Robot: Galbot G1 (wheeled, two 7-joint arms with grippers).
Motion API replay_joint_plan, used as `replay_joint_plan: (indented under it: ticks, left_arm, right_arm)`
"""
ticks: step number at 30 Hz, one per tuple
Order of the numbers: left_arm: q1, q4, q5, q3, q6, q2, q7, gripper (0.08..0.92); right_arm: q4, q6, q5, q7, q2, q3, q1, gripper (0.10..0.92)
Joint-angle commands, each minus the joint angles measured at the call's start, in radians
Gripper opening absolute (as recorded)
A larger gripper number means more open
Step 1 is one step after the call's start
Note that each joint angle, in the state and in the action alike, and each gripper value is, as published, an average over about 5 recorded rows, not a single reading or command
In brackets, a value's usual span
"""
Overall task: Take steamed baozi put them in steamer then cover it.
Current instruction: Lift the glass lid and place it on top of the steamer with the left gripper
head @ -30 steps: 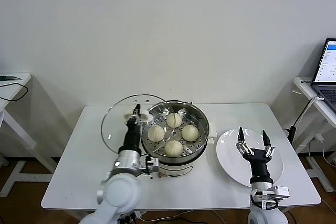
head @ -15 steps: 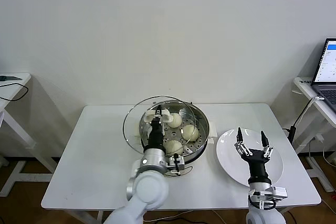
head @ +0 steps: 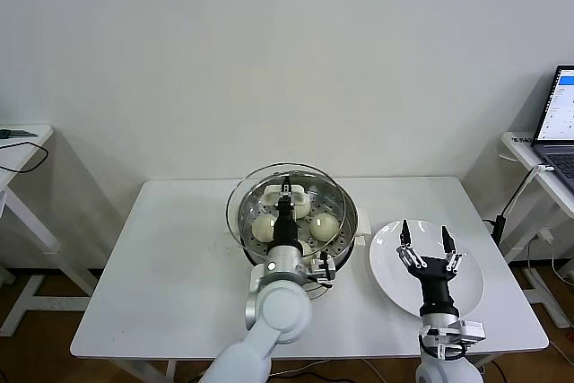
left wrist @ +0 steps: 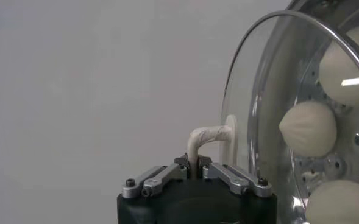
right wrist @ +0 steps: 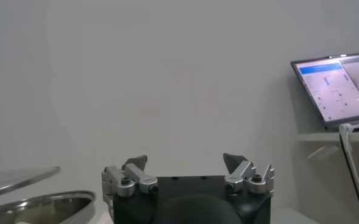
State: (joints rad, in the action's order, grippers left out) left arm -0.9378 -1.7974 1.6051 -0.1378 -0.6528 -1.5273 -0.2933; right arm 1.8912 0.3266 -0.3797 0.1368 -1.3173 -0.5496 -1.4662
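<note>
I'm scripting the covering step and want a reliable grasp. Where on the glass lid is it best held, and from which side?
By the white loop handle at the centre of the glass lid, coming from the lid's outer face, probably. The pane is smooth and wide; the handle stands clear of it, narrow enough to pinch. The left claw grips it exactly so, over the steamer.
</note>
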Motion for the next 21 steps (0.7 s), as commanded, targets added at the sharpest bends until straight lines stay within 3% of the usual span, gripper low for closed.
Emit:
replay_joint_plan:
  ticks: [1, 21]
  left_arm:
    - [0.01, 0.078, 0.026, -0.004, 0.006, -0.061, 0.013, 0.189]
    - [0.0, 0.107, 0.05, 0.017, 0.024, -0.078, 0.045, 0.189]
  right_arm:
    - [-0.003, 0.002, 0.012, 0.001, -0.005, 0.002, -0.002, 0.823]
    - [-0.033, 0.005, 0.02, -0.001, -0.004, 0.014, 0.018, 0.823]
